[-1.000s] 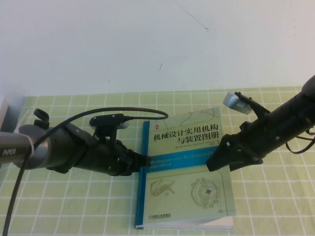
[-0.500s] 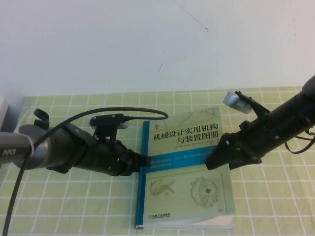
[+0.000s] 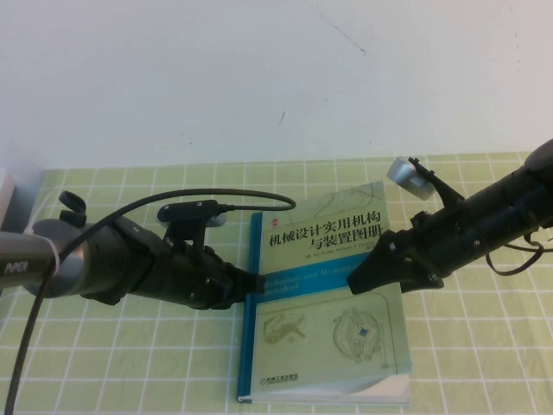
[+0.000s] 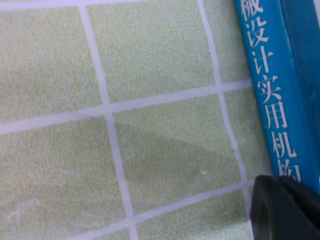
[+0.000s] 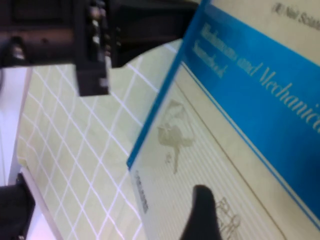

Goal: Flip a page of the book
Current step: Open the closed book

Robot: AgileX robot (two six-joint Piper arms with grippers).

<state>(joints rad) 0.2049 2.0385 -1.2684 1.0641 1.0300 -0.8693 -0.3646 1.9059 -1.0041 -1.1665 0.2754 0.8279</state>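
High view, book: the book [image 3: 333,303] lies on the green-checked worktop [image 3: 484,346], front cover partly raised, blue spine toward the robot's left arm.
High view, left pincer: the left pincer [image 3: 252,283] sits low at the spine, about halfway along it, touching it or just beside it; whether its jaws are spread or pressed together cannot be told.
High view, right pincer: the right pincer [image 3: 359,278] hangs over the cover near its middle, by the blue band; its tip looks just above the cover, though contact cannot be confirmed.
Left wrist view: the spine with its white title runs along one side, and a dark fingertip [image 4: 280,210] shows at the corner, close to the spine and the cloth; nothing is seen pinched.
Right wrist view: the cover fills the right part of the picture, with one dark fingertip [image 5: 202,210] blurred over the drawings; the second finger is cut off. The jaws stand spread wide and hold nothing.
Step in hand: lifting the cover, judged from its partly raised free side; the page is not in view.
Next move: probably the right pincer must go on lifting the cover over toward the spine, while the left steadies the spine.
Hidden: the page edges on the free side are barely visible.
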